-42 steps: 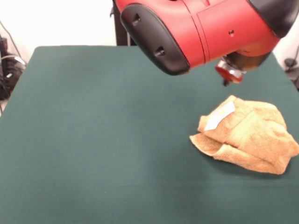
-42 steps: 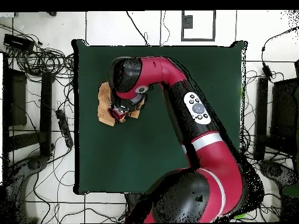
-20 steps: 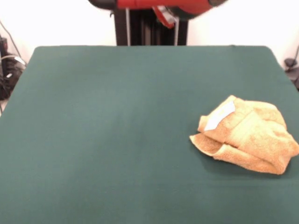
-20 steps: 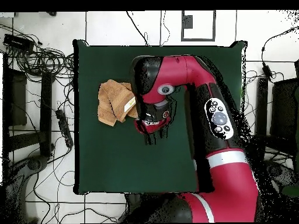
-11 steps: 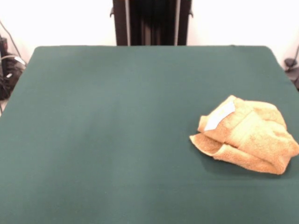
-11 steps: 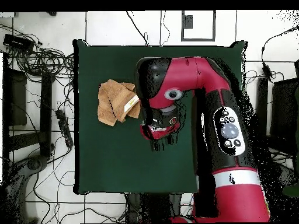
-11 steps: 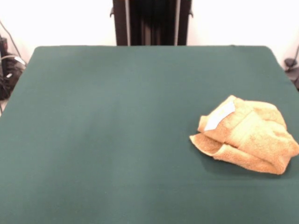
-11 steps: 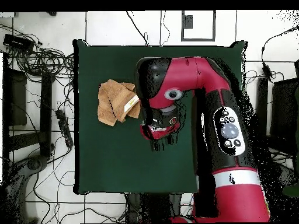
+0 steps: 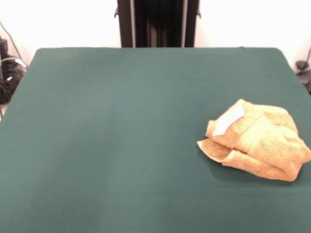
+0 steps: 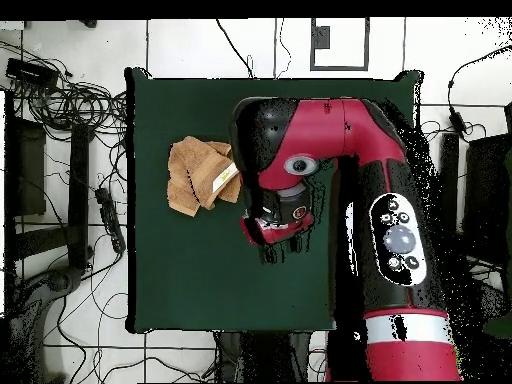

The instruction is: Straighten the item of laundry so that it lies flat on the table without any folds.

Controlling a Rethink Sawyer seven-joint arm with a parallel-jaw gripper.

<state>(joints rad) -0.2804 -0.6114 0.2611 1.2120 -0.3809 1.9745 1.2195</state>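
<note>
The item of laundry (image 9: 257,141), a golden-orange terry towel, lies crumpled and folded over itself near the right edge of the table (image 9: 112,131), its white label (image 9: 228,120) facing up. Seen from overhead, the towel (image 10: 197,175) sits by the left edge of the green table (image 10: 190,285). The gripper (image 10: 271,248) hangs over bare cloth to the right of the towel and a little toward the robot's base, apart from it. It holds nothing that I can see, and the red arm (image 10: 340,130) arches above the table. The front view shows no arm at all.
Tangled cables (image 10: 60,95) and dark equipment (image 10: 25,165) lie on the floor beside the table's left edge in the overhead view. More cables (image 9: 8,68) show at the left edge of the front view. The towel lies close to the table's side edge.
The arm has lifted off the towel and swung away toward the table's middle, leaving the front view. The towel has stayed crumpled in the same place.
</note>
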